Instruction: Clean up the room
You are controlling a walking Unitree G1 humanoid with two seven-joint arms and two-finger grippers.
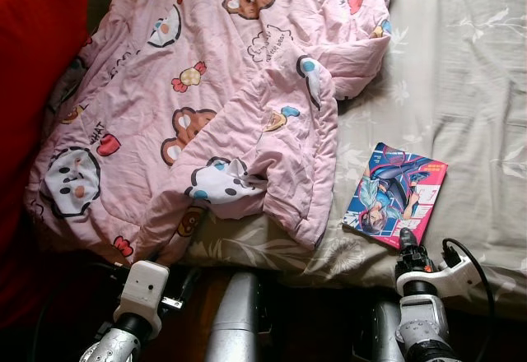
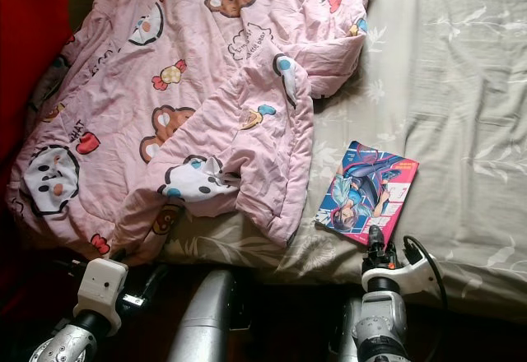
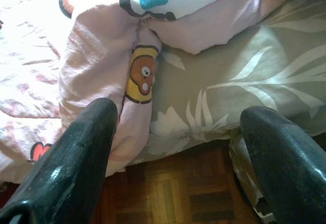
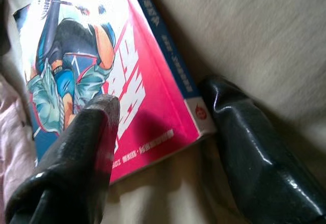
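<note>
On the bed (image 1: pixel 461 74), a grey-beige sheet printed with pale leaves is lying mostly uncovered on the robot's right, while a pink blanket (image 1: pixel 206 90) patterned with cartoon bears and panda faces is sprawling crumpled over the left part, its lower edge hanging over the near side of the mattress. Just beside the blanket's right fold, a comic book (image 1: pixel 395 193) with a pink, blue and red cover is lying flat on the sheet, near the bed's front edge. The right gripper (image 4: pixel 163 132) is reaching the book's near corner: its fingers are parted, one black finger (image 4: pixel 84 147) lying over the cover and the other sitting on the sheet just beyond the spine, not yet clamped on the book. The left gripper (image 3: pixel 178 147) is hovering low at the bed's edge with its fingers spread wide and holding nothing, pointing at the hanging blanket hem and the leaf-printed sheet above a wooden parquet floor (image 3: pixel 173 193). A red cloth surface (image 1: pixel 37 58) is standing along the far left.
</note>
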